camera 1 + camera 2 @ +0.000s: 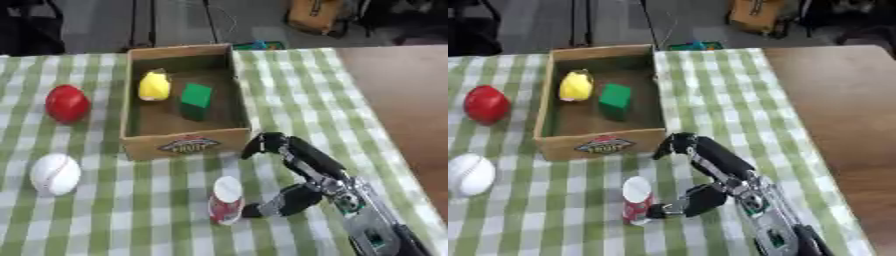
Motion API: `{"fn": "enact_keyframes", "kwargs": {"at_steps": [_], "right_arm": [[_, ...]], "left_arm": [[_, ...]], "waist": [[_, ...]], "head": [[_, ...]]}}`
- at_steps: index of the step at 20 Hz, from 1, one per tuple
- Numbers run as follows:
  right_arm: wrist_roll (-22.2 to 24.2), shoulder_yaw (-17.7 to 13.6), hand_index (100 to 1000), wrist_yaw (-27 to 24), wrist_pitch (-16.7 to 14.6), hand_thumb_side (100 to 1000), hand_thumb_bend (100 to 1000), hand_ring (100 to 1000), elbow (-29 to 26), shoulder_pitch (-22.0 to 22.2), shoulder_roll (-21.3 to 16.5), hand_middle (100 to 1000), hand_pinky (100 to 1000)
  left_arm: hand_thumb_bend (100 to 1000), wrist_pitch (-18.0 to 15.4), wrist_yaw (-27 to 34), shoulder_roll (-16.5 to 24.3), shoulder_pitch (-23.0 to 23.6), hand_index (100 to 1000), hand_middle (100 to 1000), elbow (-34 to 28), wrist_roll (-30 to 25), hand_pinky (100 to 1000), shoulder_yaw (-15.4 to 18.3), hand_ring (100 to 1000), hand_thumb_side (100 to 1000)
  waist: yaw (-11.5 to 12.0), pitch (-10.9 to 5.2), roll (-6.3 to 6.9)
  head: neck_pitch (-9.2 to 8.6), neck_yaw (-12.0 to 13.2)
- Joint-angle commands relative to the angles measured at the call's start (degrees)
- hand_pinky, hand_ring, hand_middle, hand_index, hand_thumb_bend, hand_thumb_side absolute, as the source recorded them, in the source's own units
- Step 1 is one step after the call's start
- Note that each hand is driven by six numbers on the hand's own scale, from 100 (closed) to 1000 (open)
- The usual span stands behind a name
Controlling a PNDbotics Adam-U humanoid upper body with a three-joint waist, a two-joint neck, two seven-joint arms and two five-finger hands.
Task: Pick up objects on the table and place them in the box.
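A cardboard box (185,143) stands at the middle of the checked cloth, with a yellow object (154,86) and a green block (196,99) inside it. A small red can with a white lid (226,201) stands upright in front of the box. My right hand (302,172) comes in from the lower right, spread open beside the can: its thumb reaches toward the can's right side and its fingers curve up toward the box's front corner. A red ball (66,103) and a white baseball (54,173) lie left of the box. The left hand is out of sight.
The green checked cloth (131,215) covers most of the table. Bare brown tabletop (402,100) shows on the right. Beyond the table's far edge are dark stands and a yellow object on the floor.
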Motion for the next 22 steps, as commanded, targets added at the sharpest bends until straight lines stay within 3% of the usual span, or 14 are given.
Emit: {"fn": "enact_keyframes", "kwargs": {"at_steps": [1, 5, 16, 22], "right_arm": [[-0.8, -0.5, 734, -2.3, -0.3, 627, 830, 722, -1.3, -0.3, -0.7, 693, 708], [-1.0, -0.1, 730, -3.3, -0.3, 584, 837, 722, -1.0, -0.3, -1.0, 693, 710], [0.2, 1.1, 722, -4.6, -1.1, 644, 801, 726, -0.5, -0.4, -0.4, 696, 725], [1.8, 1.8, 715, -6.7, -3.4, 675, 765, 727, -0.4, -0.6, -0.3, 691, 729]], "left_arm": [[100, 0.5, -1.0, 1.7, 0.0, 778, 761, -0.8, 0.6, 390, 0.5, 659, 1000], [100, 0.8, -1.6, 1.7, 0.0, 778, 761, -0.8, 0.8, 388, 0.5, 658, 1000], [100, 1.9, -1.9, 1.1, -0.3, 776, 765, -0.8, 0.6, 380, 0.2, 656, 1000], [100, 2.2, -1.8, 1.0, -0.4, 775, 767, -0.8, 0.3, 378, 0.2, 656, 1000]], "waist": [[-0.1, -1.08, 0.22], [-0.2, -0.95, 0.11], [0.1, -0.18, -0.15], [0.3, 0.07, -0.3]], "head": [[0.1, 0.0], [-0.04, 0.0], [-0.62, -0.6], [-1.11, -0.8]]}}
